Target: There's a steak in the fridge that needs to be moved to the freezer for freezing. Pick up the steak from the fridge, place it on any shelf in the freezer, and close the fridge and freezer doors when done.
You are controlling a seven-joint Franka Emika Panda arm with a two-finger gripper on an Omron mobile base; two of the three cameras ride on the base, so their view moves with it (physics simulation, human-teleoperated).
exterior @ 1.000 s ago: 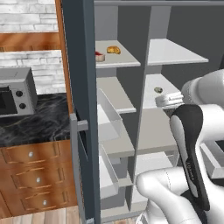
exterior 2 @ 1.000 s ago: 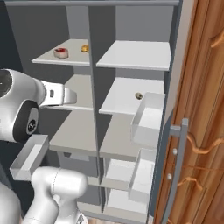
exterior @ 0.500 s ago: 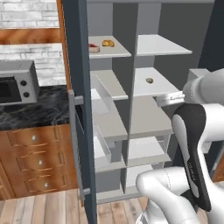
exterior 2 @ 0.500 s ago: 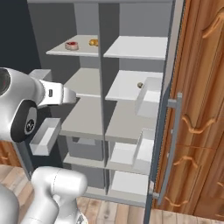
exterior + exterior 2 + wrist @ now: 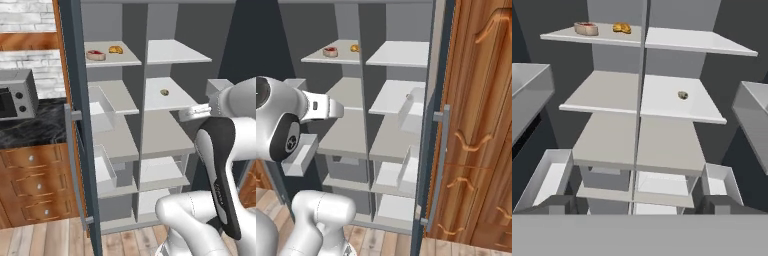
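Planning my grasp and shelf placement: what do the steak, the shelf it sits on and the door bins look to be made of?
Steak: soft raw meat, red top with a pale fat rim. Its shelf: rigid matte pale grey board, probably plastic or painted metal. Door bins: thin, translucent walls, likely plastic.

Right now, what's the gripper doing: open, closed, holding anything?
Gripper: open and holding nothing, facing the shelves; the steak sits on the top left shelf.

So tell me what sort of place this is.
Most likely a home kitchen: an open fridge with a steak on its top shelf, a microwave on a dark counter, wooden drawers below.
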